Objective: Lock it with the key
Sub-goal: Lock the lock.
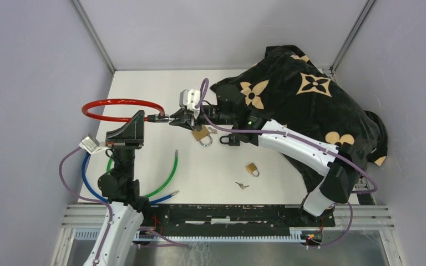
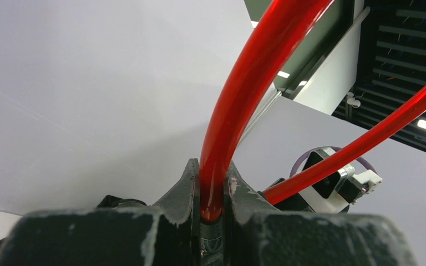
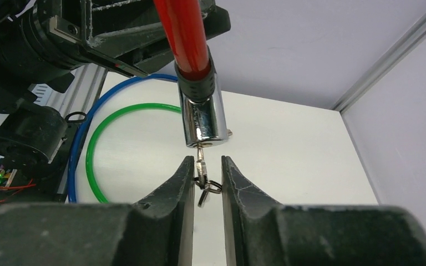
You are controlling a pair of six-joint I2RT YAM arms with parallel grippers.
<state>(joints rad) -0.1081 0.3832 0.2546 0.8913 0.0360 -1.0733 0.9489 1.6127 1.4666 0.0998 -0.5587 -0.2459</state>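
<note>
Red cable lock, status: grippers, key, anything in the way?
Left gripper shut on red cable. Right gripper flanks key hanging from chrome lock barrel; grip unconfirmed. No obstruction seen at the barrel.

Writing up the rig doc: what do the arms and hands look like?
Both the left arm and right arm: white shells on the long links, black joints, a purple cable looping along each. Both the left hand and right hand: matte black wedge fingers, edges scuffed pale. White block by each wrist; small green light on the right arm.
</note>
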